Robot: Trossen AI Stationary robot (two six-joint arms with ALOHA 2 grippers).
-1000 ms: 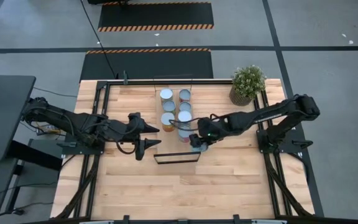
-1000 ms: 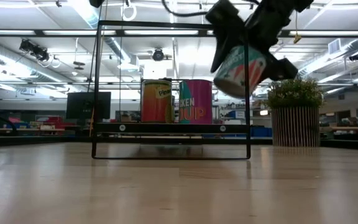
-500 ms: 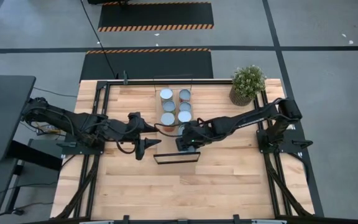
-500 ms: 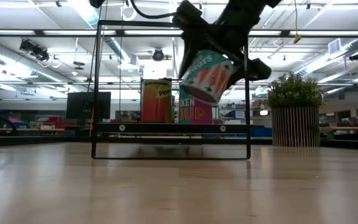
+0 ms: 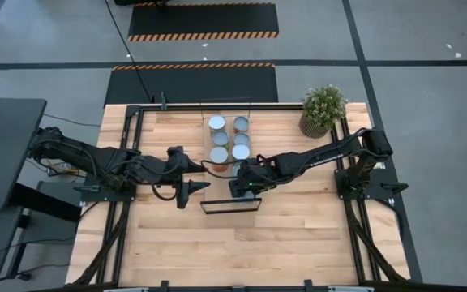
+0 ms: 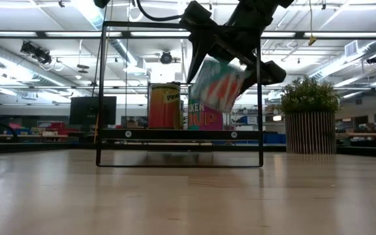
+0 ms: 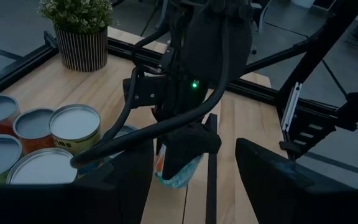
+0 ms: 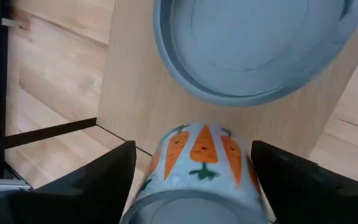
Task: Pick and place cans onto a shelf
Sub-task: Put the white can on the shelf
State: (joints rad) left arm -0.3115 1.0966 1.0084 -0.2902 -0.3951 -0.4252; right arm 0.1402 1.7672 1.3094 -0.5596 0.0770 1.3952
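right gripper [image 5: 242, 183]: reaches across from the right, above the shelf [image 5: 232, 166], near its front end; jaws pinch the carrot can [image 8: 197, 168]
carrot can: off the board, tilted in the low view [image 6: 217, 85], above and in front of the cans standing on the shelf (its label shows orange carrots on pale teal)
shelf: light-wood board with a black wire frame [image 6: 178, 94], at mid-table; its bare wood shows in the right wrist view [image 8: 148, 99]
standing cans: a yellow can [image 6: 165, 106] and a magenta can [image 6: 204, 114] side by side on the board in the low view; from above, six round tops in two rows of three, more behind the gripper
grey lid: one can top [image 8: 253, 43] just beyond the carrot can
left gripper [image 5: 194, 177]: waits left of the shelf, over the table [image 5: 298, 235]; jaws spread, nothing between them
plant [image 5: 323, 109]: at the table's back right corner, well apart from the shelf
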